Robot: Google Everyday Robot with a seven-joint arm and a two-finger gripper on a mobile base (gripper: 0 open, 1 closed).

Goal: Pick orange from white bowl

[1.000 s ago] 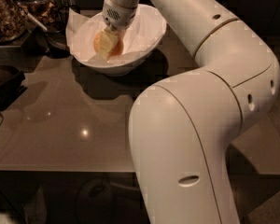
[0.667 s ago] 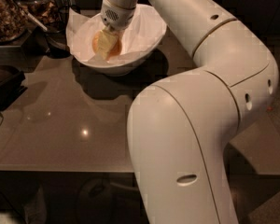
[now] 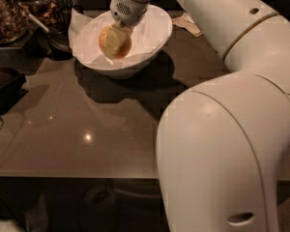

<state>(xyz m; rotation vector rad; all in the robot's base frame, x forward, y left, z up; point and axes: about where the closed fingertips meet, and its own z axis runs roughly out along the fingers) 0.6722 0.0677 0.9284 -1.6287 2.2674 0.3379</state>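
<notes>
The white bowl stands at the back of the dark table, lined with crinkled white paper. The orange lies in its middle, small and round. My gripper reaches down into the bowl from above and sits right at the orange, its pale tip covering the middle of the fruit. Only the orange's left side and lower right edge show. The gripper's wrist is just above the bowl's far rim.
A crumpled beige napkin lies behind the bowl to the right. Snack containers and a dark scoop stand at the left, and a dark tray at the left edge. My bulky white arm fills the right foreground.
The gripper stays down at the orange in the bowl, shifted only slightly. The bowl has not moved.
</notes>
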